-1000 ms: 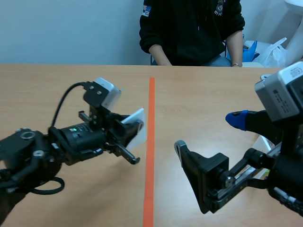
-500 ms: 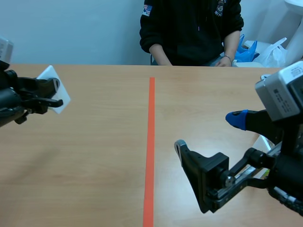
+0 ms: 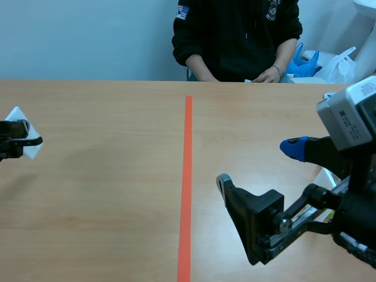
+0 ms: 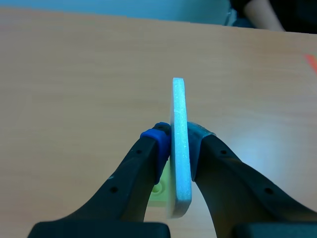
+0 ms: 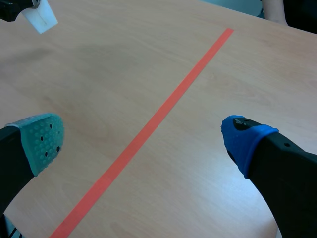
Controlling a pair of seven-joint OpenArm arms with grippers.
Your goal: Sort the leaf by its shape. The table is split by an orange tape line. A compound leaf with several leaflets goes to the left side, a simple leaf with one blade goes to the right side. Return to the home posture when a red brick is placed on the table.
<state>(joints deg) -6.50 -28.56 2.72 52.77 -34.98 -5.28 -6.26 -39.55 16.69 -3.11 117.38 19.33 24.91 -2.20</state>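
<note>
Left claw [image 4: 181, 144]: clamped on the white card [image 4: 179, 101], which stands on edge between my fingertips, blue pad [image 4: 155, 138] on one face, grey-green pad [image 4: 200, 132] on the other. The card is off the table [image 3: 117, 194], well out on the left half and far from the orange tape line [image 3: 187, 176]. I see the card edge-on, so I can't read the leaf's shape; only a pale green patch shows low on the blue-pad face. My read is that this is the set-down on the left side, so it should be a compound leaf, but I can't confirm that from here. Plan: come down slowly and roll the wrist so the card goes from upright to near flat, printed face up if I can work out which face that is. Touch the low edge to the wood first, then spread the fingers gradually. The grip sits low on a thin, stiff card, so it may pivot or flick if I let go while it's in the air. Then lift straight off so a pad doesn't drag the card back toward the tape. Right claw [image 5: 143, 140]: spread wide, empty, hovering on its own side just past the tape; keep it parked. A person's hand [image 3: 269, 74] rests at the far edge, with no red brick in view, so no homing yet.
</note>
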